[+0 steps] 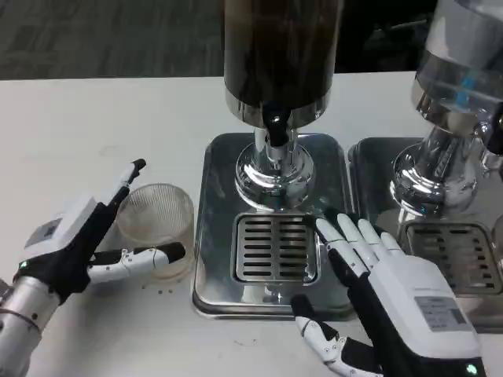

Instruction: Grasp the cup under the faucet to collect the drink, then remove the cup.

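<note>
A clear ribbed plastic cup (157, 221) stands upright on the white table, just left of the dispenser's steel base (216, 228). My left hand (82, 243) reaches around it, one finger up behind the rim and another along its front, fingers apart; whether they touch the cup I cannot tell. The dark drink dispenser (279, 47) stands at the centre with its black faucet (274, 126) above the slotted drip grate (273, 247). My right hand (385, 294) lies open over the base's right side, fingers stretched toward the grate.
A second dispenser (456, 86) with its own steel base and drip grate (452, 255) stands at the right edge, close to my right hand. Bare white table (94, 133) stretches to the left and behind the cup.
</note>
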